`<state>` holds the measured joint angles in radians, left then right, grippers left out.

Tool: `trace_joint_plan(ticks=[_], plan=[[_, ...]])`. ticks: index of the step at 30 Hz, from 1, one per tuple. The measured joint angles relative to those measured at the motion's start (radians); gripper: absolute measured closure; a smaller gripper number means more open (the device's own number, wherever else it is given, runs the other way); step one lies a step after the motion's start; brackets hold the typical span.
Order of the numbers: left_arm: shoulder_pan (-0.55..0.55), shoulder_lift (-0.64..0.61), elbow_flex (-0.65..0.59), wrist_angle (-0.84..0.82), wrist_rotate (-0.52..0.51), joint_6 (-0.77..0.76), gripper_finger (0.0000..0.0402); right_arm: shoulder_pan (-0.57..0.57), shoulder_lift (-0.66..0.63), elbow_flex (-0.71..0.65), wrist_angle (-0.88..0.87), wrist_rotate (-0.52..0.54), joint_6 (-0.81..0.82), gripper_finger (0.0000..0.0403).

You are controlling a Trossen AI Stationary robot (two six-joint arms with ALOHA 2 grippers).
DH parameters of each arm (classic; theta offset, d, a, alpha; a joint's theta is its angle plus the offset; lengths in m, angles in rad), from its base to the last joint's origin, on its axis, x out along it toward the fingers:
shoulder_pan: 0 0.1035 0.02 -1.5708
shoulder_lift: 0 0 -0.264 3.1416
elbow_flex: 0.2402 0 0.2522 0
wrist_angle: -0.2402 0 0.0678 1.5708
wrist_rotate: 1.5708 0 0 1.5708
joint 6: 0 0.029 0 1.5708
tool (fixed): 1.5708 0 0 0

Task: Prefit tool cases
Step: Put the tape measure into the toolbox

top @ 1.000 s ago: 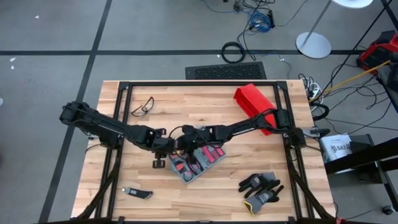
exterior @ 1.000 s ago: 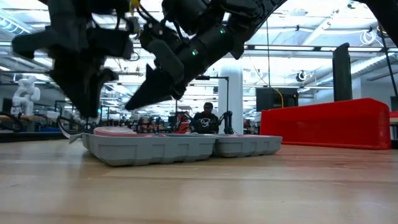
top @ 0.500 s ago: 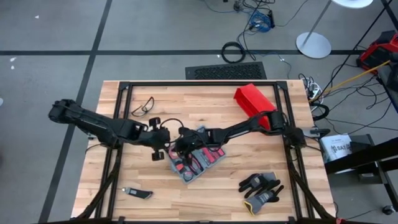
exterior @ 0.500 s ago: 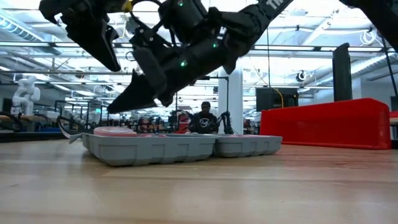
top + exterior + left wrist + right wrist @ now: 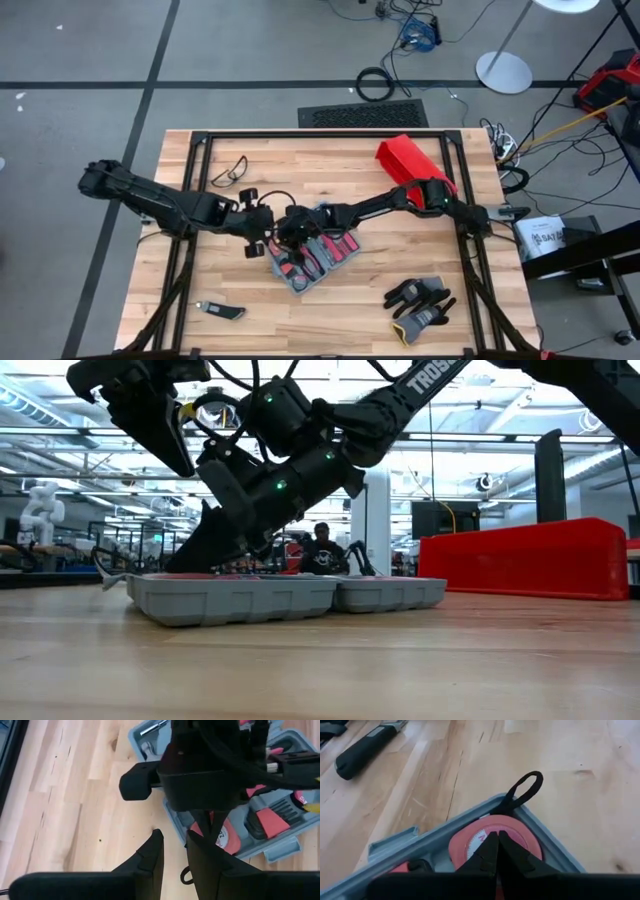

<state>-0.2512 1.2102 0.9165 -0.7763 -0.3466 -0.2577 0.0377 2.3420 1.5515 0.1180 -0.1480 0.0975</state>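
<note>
open grey-blue tool case (tools inside) mid-table.

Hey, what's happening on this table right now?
The right pincer, shut, is pressing down on the round red tape measure seated in the open grey-blue tool case at mid-table. The left pincer hangs just beside the case with its fingers a little apart, holding nothing. A red bin sits behind.
</note>
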Motion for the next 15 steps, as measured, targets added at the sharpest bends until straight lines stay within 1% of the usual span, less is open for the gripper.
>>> trace_joint_plan(ticks=[7, 12, 15], plan=[[-0.005, 0.000, 0.000, 0.000, -0.026, 0.001, 0.0316, 0.019, -0.050, 0.058, -0.075, 0.023, -0.074, 0.0403], [-0.011, -0.001, 0.000, 0.000, -0.039, 0.000, 0.0316, 0.032, -0.039, 0.085, -0.059, 0.029, -0.091, 0.0403], [-0.018, -0.001, 0.000, 0.000, -0.044, 0.000, 0.0316, 0.028, -0.033, 0.082, -0.111, 0.065, -0.108, 0.0403]])
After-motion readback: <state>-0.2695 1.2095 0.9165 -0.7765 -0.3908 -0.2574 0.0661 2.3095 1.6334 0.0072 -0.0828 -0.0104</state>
